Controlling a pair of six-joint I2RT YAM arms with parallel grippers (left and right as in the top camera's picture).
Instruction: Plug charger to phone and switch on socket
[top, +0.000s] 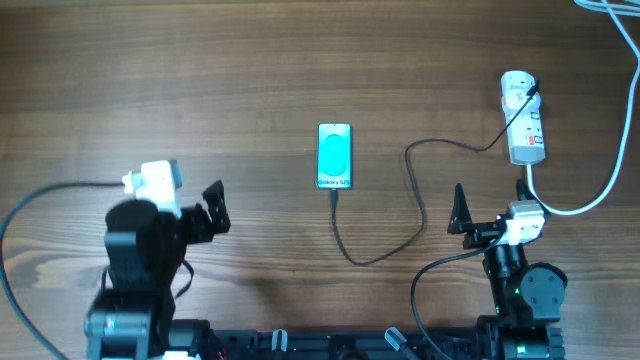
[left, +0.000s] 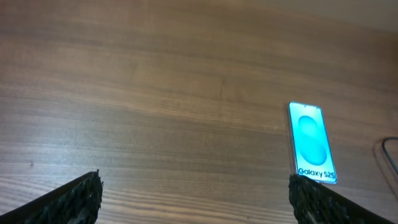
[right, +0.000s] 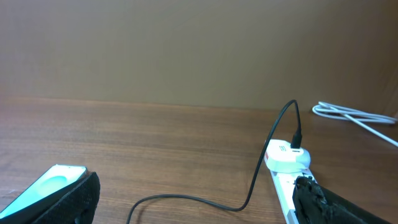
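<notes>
The phone (top: 334, 155) lies flat at the table's middle with its cyan screen lit. It also shows in the left wrist view (left: 312, 142) and the right wrist view (right: 53, 183). The thin black charger cable (top: 415, 215) runs from the phone's bottom edge in a loop to a white adapter on the socket (top: 522, 120). The cable (right: 205, 202) and the socket (right: 287, 158) show in the right wrist view. My left gripper (top: 216, 208) is open and empty, left of the phone, and shows in its wrist view (left: 199, 205). My right gripper (top: 490, 202) is open and empty just below the socket, and shows in its wrist view (right: 199, 208).
The socket's white cord (top: 600, 195) curves right and up to the table's far right corner, and shows in the right wrist view (right: 354, 115). A black robot cable (top: 30, 210) arcs at the left edge. The table is dark wood.
</notes>
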